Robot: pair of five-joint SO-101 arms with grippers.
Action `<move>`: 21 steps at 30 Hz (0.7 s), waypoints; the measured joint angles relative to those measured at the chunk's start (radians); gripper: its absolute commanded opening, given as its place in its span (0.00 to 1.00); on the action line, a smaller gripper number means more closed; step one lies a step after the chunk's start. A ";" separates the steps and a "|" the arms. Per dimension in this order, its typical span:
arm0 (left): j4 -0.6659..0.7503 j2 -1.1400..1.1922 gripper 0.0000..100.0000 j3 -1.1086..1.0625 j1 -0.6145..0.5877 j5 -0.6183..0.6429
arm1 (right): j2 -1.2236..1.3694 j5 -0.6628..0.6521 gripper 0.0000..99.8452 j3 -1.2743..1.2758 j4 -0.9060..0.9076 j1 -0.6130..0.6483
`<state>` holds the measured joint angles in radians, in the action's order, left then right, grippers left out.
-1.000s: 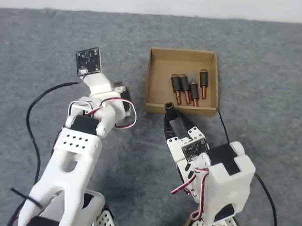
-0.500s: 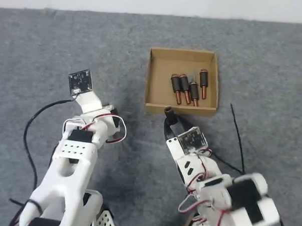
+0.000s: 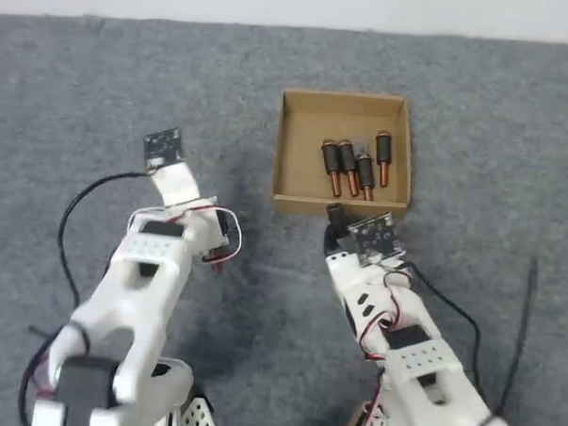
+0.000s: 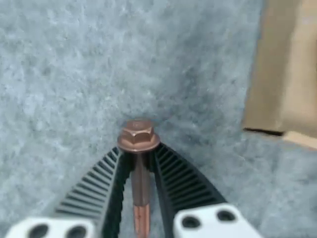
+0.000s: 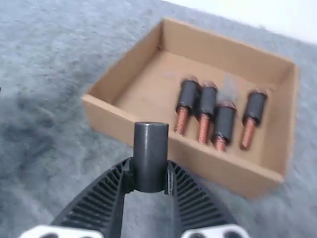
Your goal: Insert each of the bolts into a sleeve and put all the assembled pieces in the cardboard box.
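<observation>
A table (image 3: 73, 72) covered all over in short grey felt-like carpet carries one shallow, open cardboard box (image 3: 294, 202), which sits flat on the grey surface slightly right of the middle and toward the far edge, where the carpet meets a pale wall (image 3: 293, 6).

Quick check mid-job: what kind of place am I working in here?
Probably a lab bench set up for assembly trials: a grey felt-like mat as the work surface, a plain white wall behind, and one small cardboard box holding four sleeved bolts.
</observation>
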<state>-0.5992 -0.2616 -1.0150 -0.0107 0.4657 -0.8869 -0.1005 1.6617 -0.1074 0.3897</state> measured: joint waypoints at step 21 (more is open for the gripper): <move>-0.106 0.118 0.01 0.126 0.000 -0.064 | -0.574 -0.069 0.01 0.006 0.859 -0.288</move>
<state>-0.7050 -0.1435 -0.8892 -0.0107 0.4012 -1.4607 -0.1695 1.6678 0.7518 0.1013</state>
